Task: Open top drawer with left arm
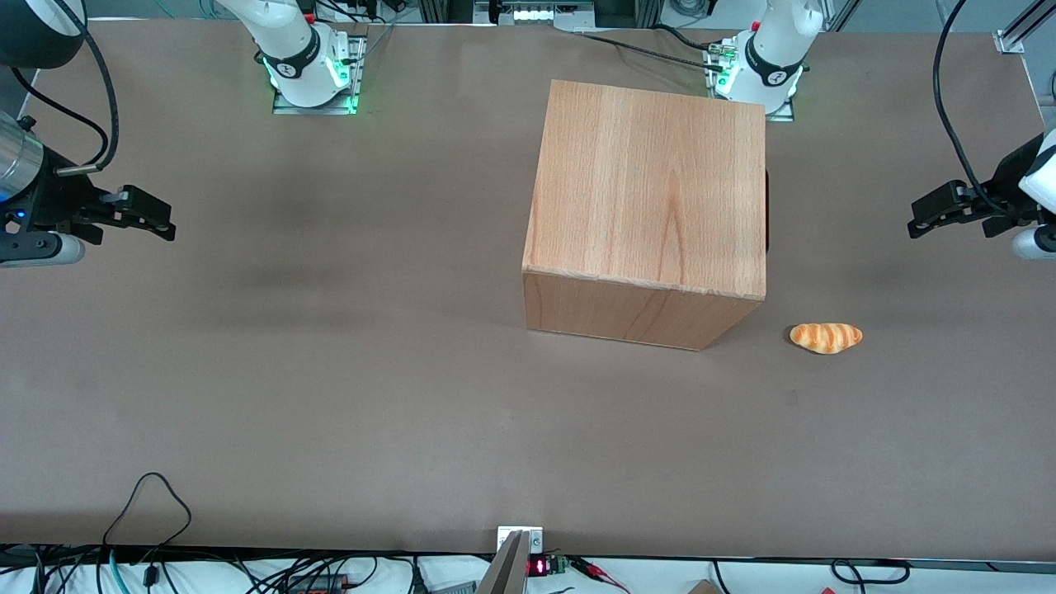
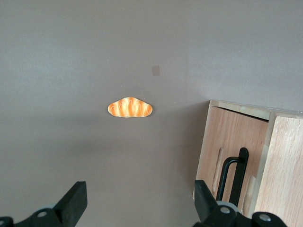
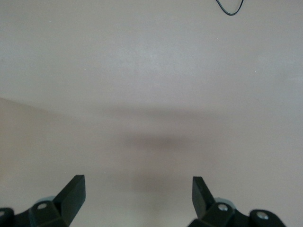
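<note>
The brown desk (image 1: 330, 396) carries a wooden cabinet (image 1: 652, 206); its top drawer (image 2: 232, 156) (black handle facing the working arm's end) sits shut. The pincer (image 1: 916, 223) hovers wide, well apart from the cabinet, nothing grasped yet.

The working arm's white rounded body (image 1: 1041, 177) has a black two-finger gripper (image 1: 914, 224) on its end, at the working arm's end of the table. Its two flat black fingers (image 2: 75, 201) are wedge-shaped, with small round screw holes. A thin black cable (image 1: 949, 115) curves down to it. Its white round base (image 1: 763, 70) has a black ring and glows green.
</note>
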You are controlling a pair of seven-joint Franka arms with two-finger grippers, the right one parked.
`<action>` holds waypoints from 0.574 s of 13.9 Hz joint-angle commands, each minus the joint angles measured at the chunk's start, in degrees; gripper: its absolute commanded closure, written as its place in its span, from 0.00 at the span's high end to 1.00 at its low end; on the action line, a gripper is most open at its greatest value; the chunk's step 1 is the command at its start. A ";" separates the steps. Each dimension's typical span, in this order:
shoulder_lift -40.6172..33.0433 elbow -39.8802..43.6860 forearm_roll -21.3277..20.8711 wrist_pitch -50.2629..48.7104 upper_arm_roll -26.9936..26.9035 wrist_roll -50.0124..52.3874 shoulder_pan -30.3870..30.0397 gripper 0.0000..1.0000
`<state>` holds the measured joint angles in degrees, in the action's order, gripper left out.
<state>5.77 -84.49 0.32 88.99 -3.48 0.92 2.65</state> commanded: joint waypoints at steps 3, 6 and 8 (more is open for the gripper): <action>-1.29 -0.94 0.12 -2.15 -0.04 0.22 0.16 1.00; -1.20 -0.77 0.12 -3.83 -0.04 0.22 0.25 1.00; -1.29 -0.68 0.56 -5.75 0.05 0.22 0.60 1.00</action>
<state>5.72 -84.49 0.32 85.14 -3.40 0.92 2.67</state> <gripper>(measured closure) 0.000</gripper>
